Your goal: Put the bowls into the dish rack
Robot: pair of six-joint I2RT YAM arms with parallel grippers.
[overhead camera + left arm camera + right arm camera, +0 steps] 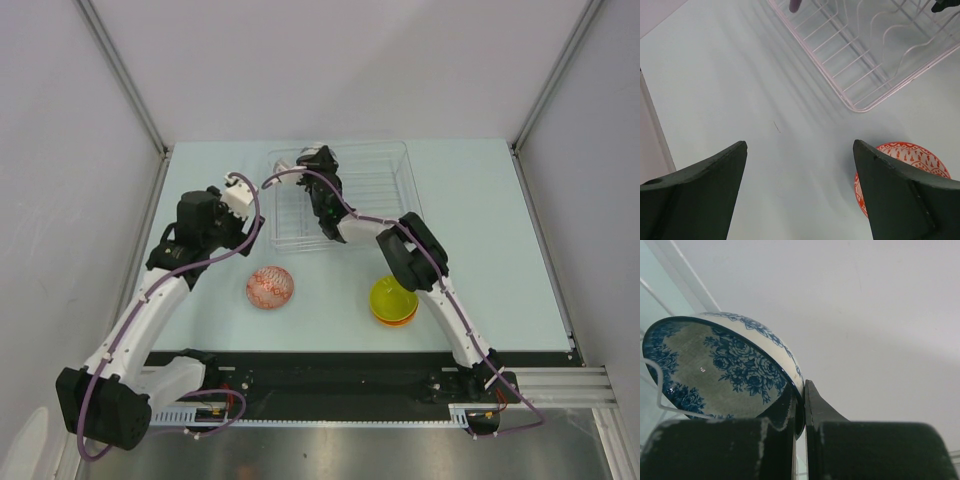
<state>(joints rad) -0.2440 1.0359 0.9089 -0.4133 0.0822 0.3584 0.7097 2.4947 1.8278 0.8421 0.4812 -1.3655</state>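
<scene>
The clear dish rack point(375, 195) stands at the back middle of the table; its corner shows in the left wrist view point(860, 65). My right gripper point(318, 162) is over the rack's left part, shut on the rim of a white bowl with blue flowers point(720, 362), held on edge against a rack wire; jaws pinch the rim point(804, 390). My left gripper point(242, 192) is open and empty above the table left of the rack point(800, 150). A white bowl with a red pattern point(270, 288) point(922, 155) lies in front. A yellow-green bowl point(392, 296) sits stacked in an orange bowl point(395, 318).
White enclosure walls stand on both sides and at the back. The black rail with the arm bases point(330, 380) runs along the near edge. The right arm's forearm point(410, 250) reaches over the rack's front wall, just above the stacked bowls.
</scene>
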